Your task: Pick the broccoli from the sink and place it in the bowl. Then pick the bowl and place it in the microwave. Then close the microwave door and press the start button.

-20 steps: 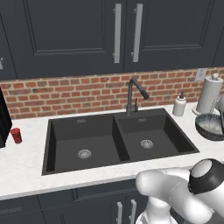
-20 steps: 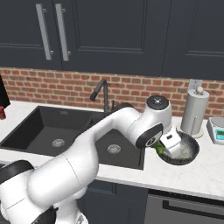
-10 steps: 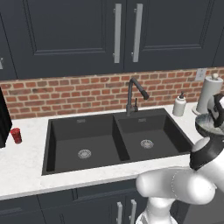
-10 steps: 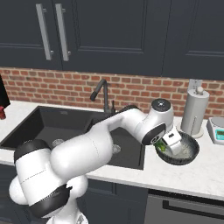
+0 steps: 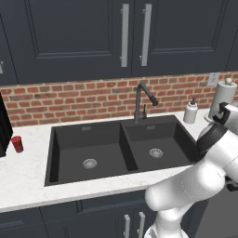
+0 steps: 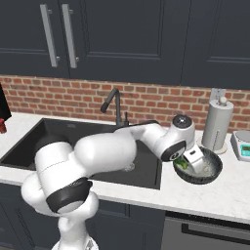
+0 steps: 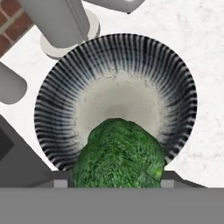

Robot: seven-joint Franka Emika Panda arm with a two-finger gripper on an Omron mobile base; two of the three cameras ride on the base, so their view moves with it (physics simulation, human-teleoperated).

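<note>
My gripper [image 6: 191, 163] hangs just over the bowl [image 6: 211, 173], shut on the broccoli [image 6: 181, 164]. In the hand view the lumpy green broccoli [image 7: 120, 153] sits between the finger tips of the gripper [image 7: 116, 183], above the near side of the striped bowl [image 7: 57, 87] with its whitish inside. The bowl stands on the counter to the right of the black double sink [image 5: 93, 148], whose two basins show nothing but their drains. A dark slab [image 5: 3, 125] is cut off at the far left; I cannot tell whether it is the microwave door.
A paper towel roll [image 6: 217, 124] stands right behind the bowl, with a small scale [image 6: 242, 145] to its right. A soap dispenser [image 5: 189, 111] and the dark faucet [image 5: 142, 100] line the sink's back edge. A red cup [image 5: 17, 143] stands far left.
The arm's elbow and upper links have swung and risen on the right of the left base view. The gripper with the broccoli has stayed over the bowl.
</note>
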